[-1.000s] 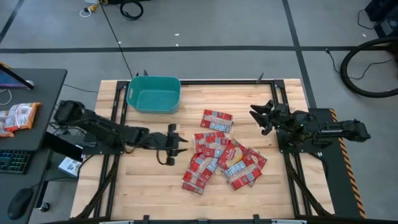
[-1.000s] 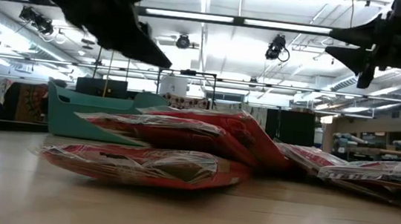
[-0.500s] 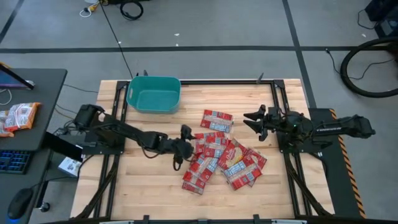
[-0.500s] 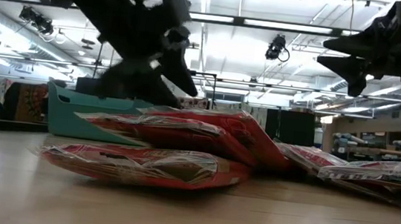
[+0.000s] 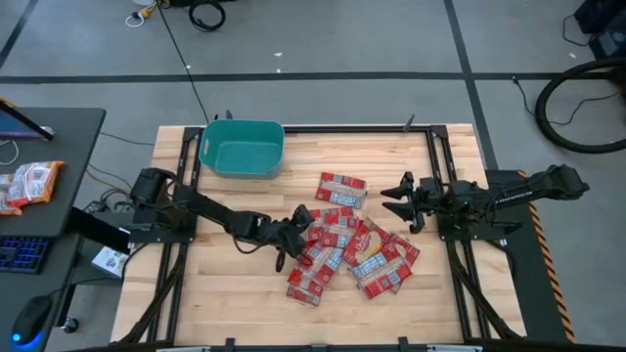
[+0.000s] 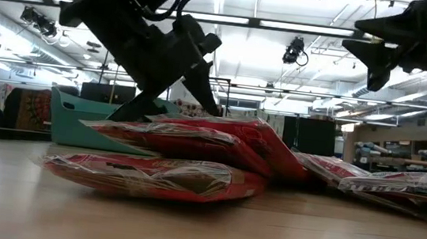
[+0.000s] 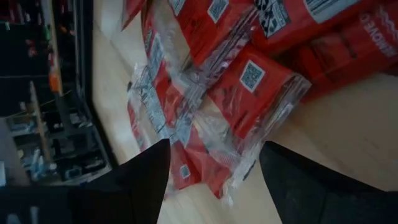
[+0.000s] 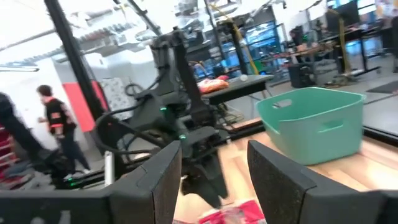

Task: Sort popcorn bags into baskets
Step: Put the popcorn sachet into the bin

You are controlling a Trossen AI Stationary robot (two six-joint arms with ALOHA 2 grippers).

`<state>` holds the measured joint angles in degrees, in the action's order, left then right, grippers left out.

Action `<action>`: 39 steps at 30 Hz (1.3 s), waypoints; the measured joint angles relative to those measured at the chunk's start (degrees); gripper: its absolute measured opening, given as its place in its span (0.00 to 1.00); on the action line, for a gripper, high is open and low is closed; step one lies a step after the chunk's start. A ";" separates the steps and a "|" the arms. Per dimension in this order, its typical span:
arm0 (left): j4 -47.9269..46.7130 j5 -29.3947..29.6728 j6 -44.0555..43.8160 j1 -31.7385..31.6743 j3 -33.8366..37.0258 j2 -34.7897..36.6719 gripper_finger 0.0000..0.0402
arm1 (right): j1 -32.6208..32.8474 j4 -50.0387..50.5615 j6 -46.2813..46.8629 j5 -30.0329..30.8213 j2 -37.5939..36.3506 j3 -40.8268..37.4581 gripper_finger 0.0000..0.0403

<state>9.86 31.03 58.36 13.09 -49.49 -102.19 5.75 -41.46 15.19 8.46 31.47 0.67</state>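
The popcorn bags point(image 7: 249, 81) carry QR codes and print too blurred to read

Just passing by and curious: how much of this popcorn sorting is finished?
Nothing looks sorted yet: the teal tub is empty and all the popcorn bags lie piled on the table. The left hand, open, is at the pile's edge; the right hand hangs open beside it. Every bag remains.

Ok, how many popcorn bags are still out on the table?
8, roughly. One popcorn bag lies at the group's edge nearest the basket. The others overlap in a pile between the two arms. None are in the basket. Overlaps may hide more.
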 joint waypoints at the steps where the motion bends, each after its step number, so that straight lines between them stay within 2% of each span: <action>1: -0.21 -0.88 0.35 -0.40 0.00 -0.01 0.62 | 0.27 -0.25 -0.16 -0.39 0.14 0.00 0.47; 10: 0.72 -4.48 8.26 -2.63 0.06 -1.90 0.61 | 1.47 -0.76 -0.38 -0.49 0.20 0.00 0.47; 20: 8.89 -5.86 14.28 -4.31 -0.12 -7.32 0.58 | 1.47 -1.71 -1.24 -0.47 1.57 0.00 0.47; 25: 9.08 -6.03 12.34 -4.62 -0.16 -7.56 0.43 | 1.47 -1.78 -1.45 -0.47 1.80 0.00 0.47; 30: 9.22 -2.37 7.38 -4.12 -0.12 -7.19 0.21 | 1.47 -1.74 -1.69 -0.47 1.80 0.00 0.47; 34: 4.23 -1.57 0.65 -3.83 -2.02 -4.11 0.04 | 1.47 -1.42 -1.85 -0.47 1.80 0.00 0.47; 39: -8.46 -3.56 -10.32 -4.15 -4.90 3.29 0.03 | 1.47 -1.36 -1.85 -0.47 1.80 0.00 0.47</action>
<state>1.40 27.47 48.04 8.94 -54.39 -98.91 7.22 -42.82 13.34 7.98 33.28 0.67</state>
